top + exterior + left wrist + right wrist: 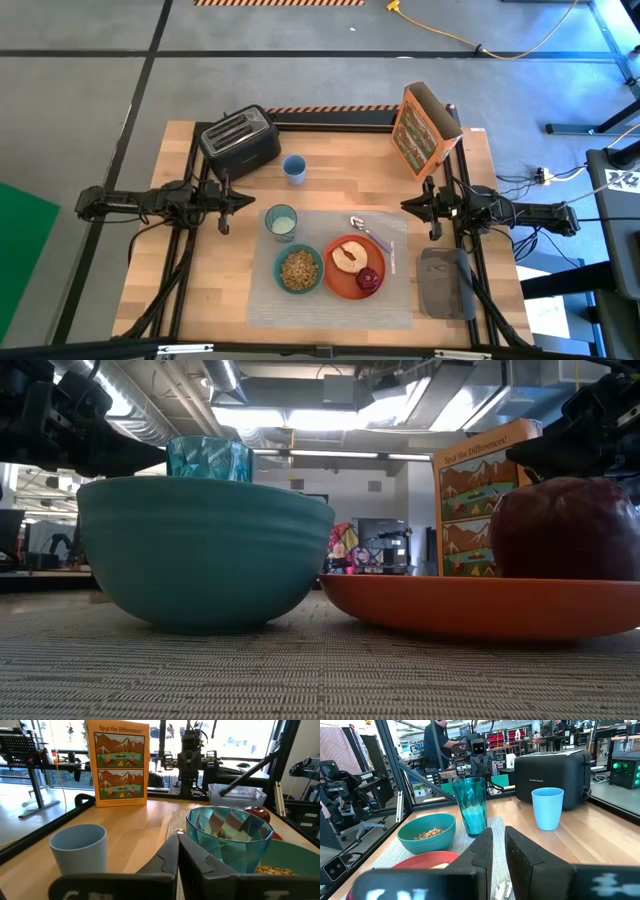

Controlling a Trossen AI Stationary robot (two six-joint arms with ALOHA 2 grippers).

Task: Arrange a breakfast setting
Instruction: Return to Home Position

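A grey placemat lies on the table's near middle. On it stand a teal bowl holding cereal, an orange-red plate with a bagel half and a dark-red apple, and a greenish glass at the mat's far left corner. A metal spoon lies on the mat beyond the plate. My left gripper hangs shut and empty left of the glass, above the table. My right gripper hangs slightly open and empty right of the spoon. The low view shows the bowl, plate and apple close up.
A black toaster stands at the far left and a light-blue cup beside it. An orange "Spot the Differences" box stands at the far right. A grey plastic bin stands right of the mat. Black frame rails run along both sides.
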